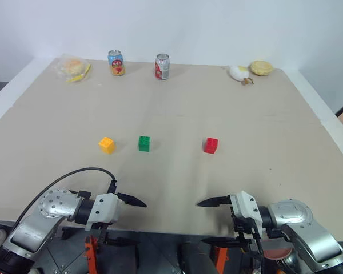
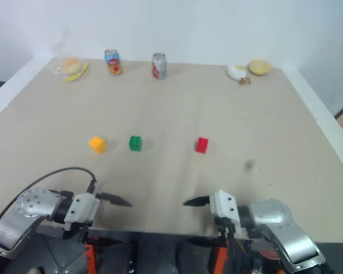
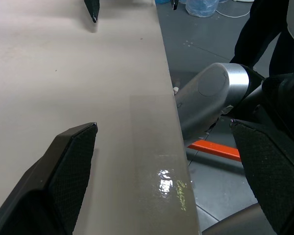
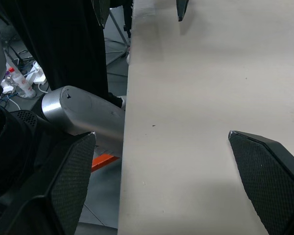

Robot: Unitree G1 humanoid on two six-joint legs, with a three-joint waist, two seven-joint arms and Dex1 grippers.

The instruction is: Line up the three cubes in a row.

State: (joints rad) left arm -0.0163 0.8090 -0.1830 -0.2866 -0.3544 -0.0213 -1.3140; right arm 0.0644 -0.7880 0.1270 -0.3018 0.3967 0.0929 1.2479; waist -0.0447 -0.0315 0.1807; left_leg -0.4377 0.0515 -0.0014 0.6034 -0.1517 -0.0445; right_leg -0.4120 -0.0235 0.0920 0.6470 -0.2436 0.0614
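Sitting roughly in row mid-table: yellow-orange cube, green cube, red cube w/ wider gap. Left gripper & right gripper spread wide, empty, hovering nr table front edge. Left: tighten spacing.

Near edge of table: left gripper and right gripper, tips facing, apart.
Mid-table: 3 cubes side by side; 2 leftward close, 3rd apart.
Far edge: 2 cans left of centre, food items at both corners.

Silver rounded forearms, white wrist blocks, black pointed fingers; black cable loops over left arm.
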